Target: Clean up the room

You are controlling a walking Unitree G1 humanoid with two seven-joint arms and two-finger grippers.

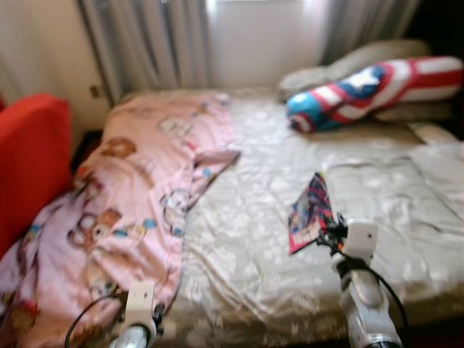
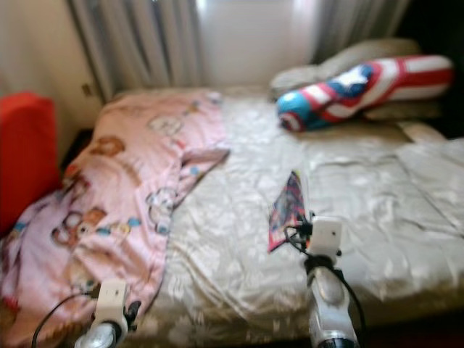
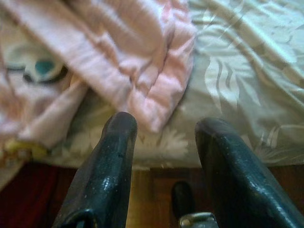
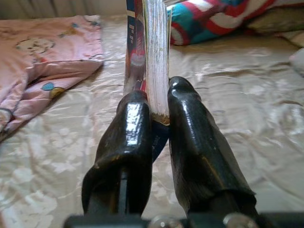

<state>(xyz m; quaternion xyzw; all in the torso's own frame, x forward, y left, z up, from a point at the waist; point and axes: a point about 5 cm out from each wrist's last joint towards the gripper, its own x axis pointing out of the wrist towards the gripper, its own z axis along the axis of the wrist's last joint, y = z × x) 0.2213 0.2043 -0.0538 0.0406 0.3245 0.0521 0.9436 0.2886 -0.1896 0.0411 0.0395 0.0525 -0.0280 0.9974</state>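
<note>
A thin colourful book [image 1: 310, 212] stands on edge above the middle of the bed, and my right gripper [image 4: 158, 102] is shut on its lower corner, the white page edges [image 4: 156, 52] showing between the two black fingers. The right arm [image 1: 361, 290] reaches up from the bed's near edge. A pink cartoon-print blanket [image 1: 138, 203] lies crumpled over the left side of the bed. My left gripper [image 3: 164, 128] is open and empty, low at the near edge of the bed just short of the blanket's folded hem [image 3: 156, 80].
The bed is covered with a beige floral sheet [image 1: 254, 239]. A red, white and blue bolster [image 1: 370, 87] and grey pillows [image 1: 355, 61] lie at the head on the right. A red chair [image 1: 29, 159] stands to the left. Curtains [image 1: 145, 43] hang behind.
</note>
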